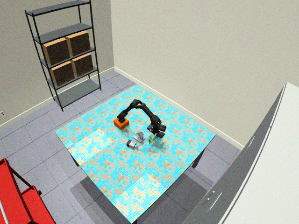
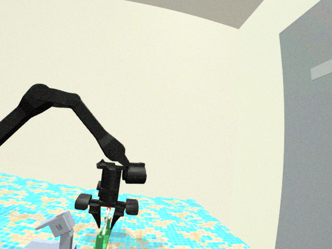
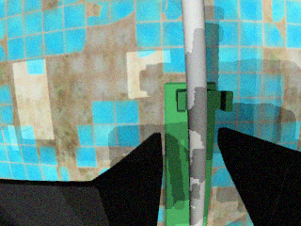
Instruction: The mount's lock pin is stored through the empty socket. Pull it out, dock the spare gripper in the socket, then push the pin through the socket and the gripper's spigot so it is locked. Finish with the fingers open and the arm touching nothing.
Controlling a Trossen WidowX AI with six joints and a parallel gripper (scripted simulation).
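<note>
The white lock pin (image 2: 107, 216) (image 3: 194, 66) with a red head lies lengthwise along the green holder (image 1: 151, 140) (image 2: 100, 241) (image 3: 173, 160), outside the mount. My gripper (image 1: 157, 136) (image 2: 105, 227) (image 3: 189, 137) points down over the holder, partly open, one finger on each side of the pin, with gaps visible in the wrist view. The grey mount (image 1: 138, 136) (image 2: 65, 221) stands beside the holder; its angled head shows a square hole with no pin through it. The spare gripper (image 1: 131, 144), dark at one end and light grey at the other, lies near the mount.
The arm's orange base block (image 1: 121, 123) stands on the blue and tan table (image 1: 135, 183) behind the mount. A shelf rack with boxes, a red cart and a grey-white cabinet stand away from the table.
</note>
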